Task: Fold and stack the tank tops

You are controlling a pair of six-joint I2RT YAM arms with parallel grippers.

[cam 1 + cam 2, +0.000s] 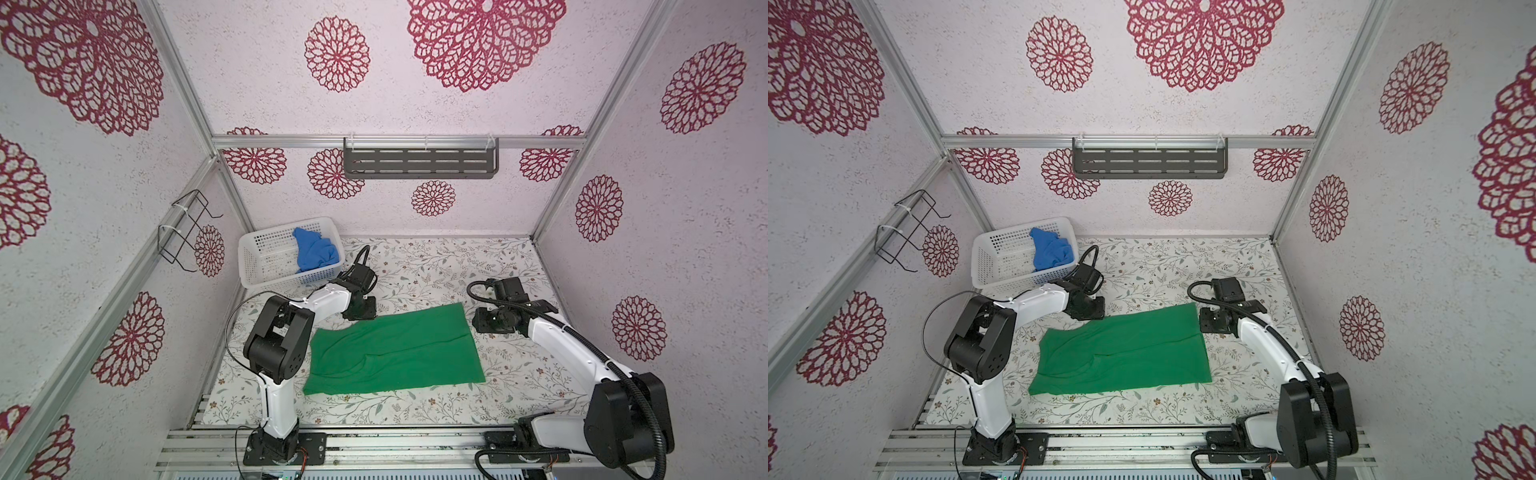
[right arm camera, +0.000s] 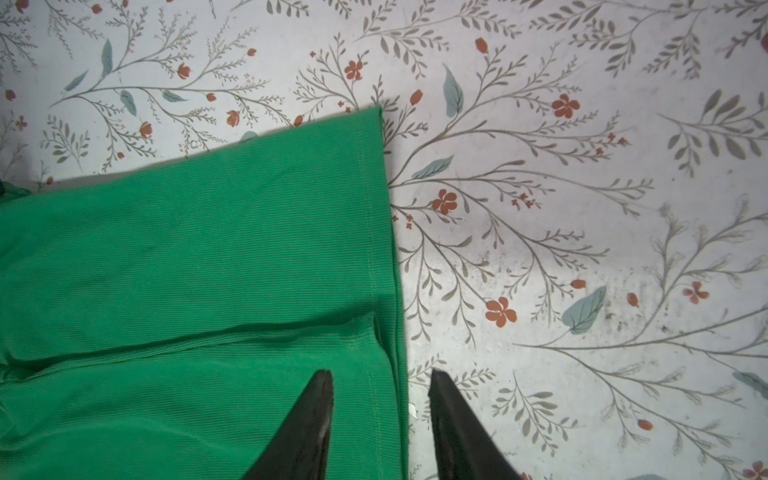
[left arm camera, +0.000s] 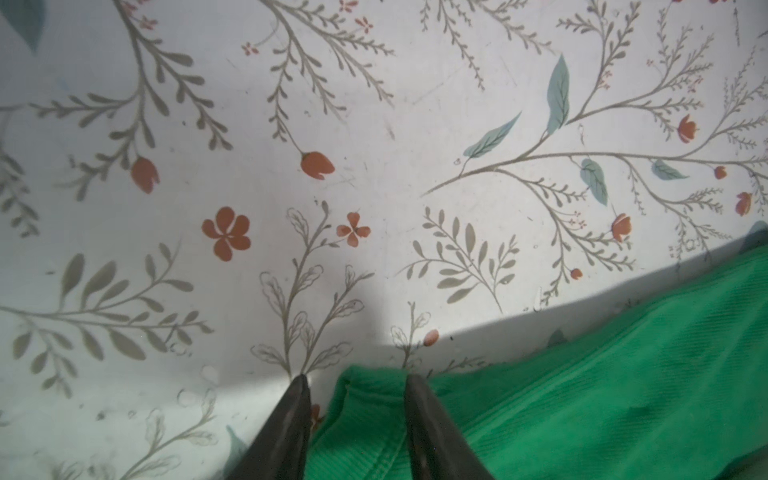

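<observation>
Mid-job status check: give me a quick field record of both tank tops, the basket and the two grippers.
green tank top: lying flat on the table between the arms, one long crease across it
blue tank top: crumpled in the basket, unfolded
basket: white, perforated, back left of the table
left gripper: open, fingers straddling a bunched edge at the green top's far left end
right gripper: open, fingers hovering by the hem at its far right corner
stack: not yet started
</observation>
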